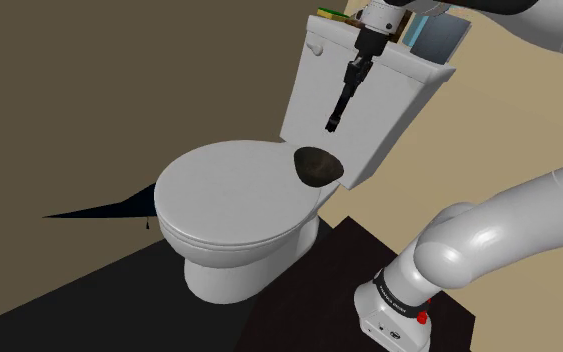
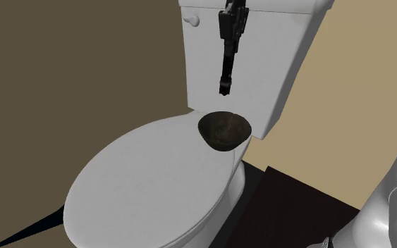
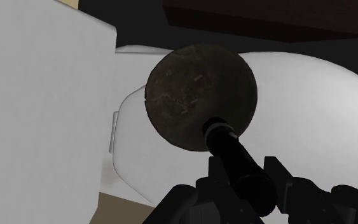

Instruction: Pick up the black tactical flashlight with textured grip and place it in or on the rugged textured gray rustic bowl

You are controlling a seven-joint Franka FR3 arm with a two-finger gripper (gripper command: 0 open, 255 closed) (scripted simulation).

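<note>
Flashlight [image 1: 340, 103]: we log it clasped in the gripper [image 1: 358, 60], long axis near vertical, free end pointing down toward bowl [image 1: 317, 166].

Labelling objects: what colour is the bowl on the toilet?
Dark mottled grey-brown bowl, clearest in the wrist view.

The slim black flashlight [image 1: 341, 98] hangs nearly upright, upper centre-right in the shoulder view. Below its lower end and not touching it, just right of centre, the dark, rough, round bowl [image 1: 317, 165] sits upright on the rear of the toilet lid [image 1: 224, 195].
</note>
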